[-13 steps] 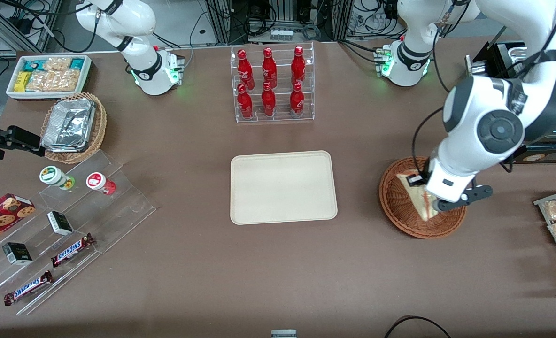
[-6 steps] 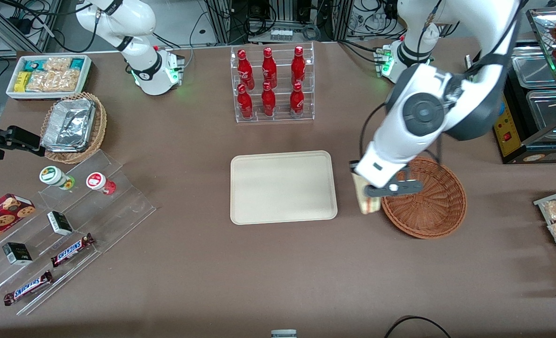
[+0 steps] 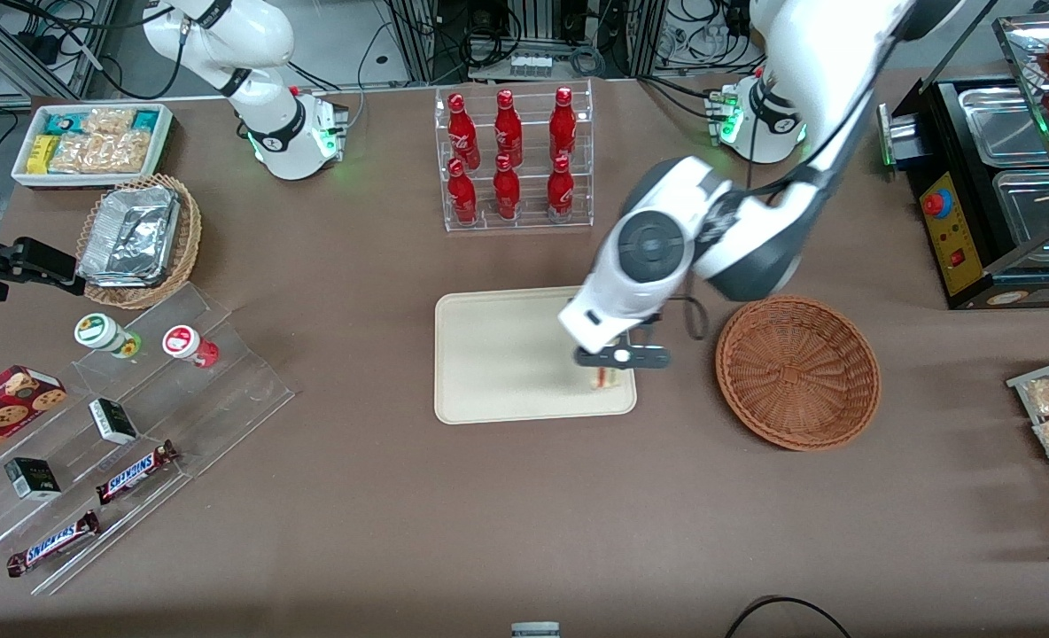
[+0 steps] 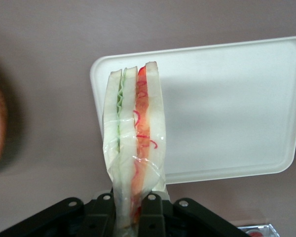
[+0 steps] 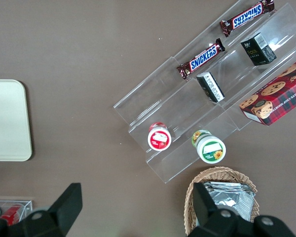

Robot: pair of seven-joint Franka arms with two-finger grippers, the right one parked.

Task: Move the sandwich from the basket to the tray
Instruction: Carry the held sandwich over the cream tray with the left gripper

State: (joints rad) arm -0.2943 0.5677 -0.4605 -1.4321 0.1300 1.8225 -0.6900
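My left gripper [image 3: 610, 365] hangs above the cream tray [image 3: 507, 354], over the tray corner nearest the basket and the front camera. It is shut on the sandwich [image 4: 134, 143], a plastic-wrapped wedge of white bread with green and orange-red filling; from the wrist, the black fingers [image 4: 150, 217] pinch its narrow end and the tray [image 4: 227, 108] lies below. From the front, only a small bit of the sandwich [image 3: 607, 380] shows under the gripper. The reddish-brown wicker basket [image 3: 797, 372] stands beside the tray, toward the working arm's end, with nothing in it.
A clear rack of red bottles [image 3: 513, 159] stands farther from the front camera than the tray. Toward the parked arm's end are a tan basket of foil containers [image 3: 139, 237], a white snack bin [image 3: 92, 142] and acrylic steps [image 3: 126, 425] with snacks.
The gripper has carried the sandwich sideways and slightly down, from over the basket, past its rim, to above the tray's corner. The basket now stands empty.
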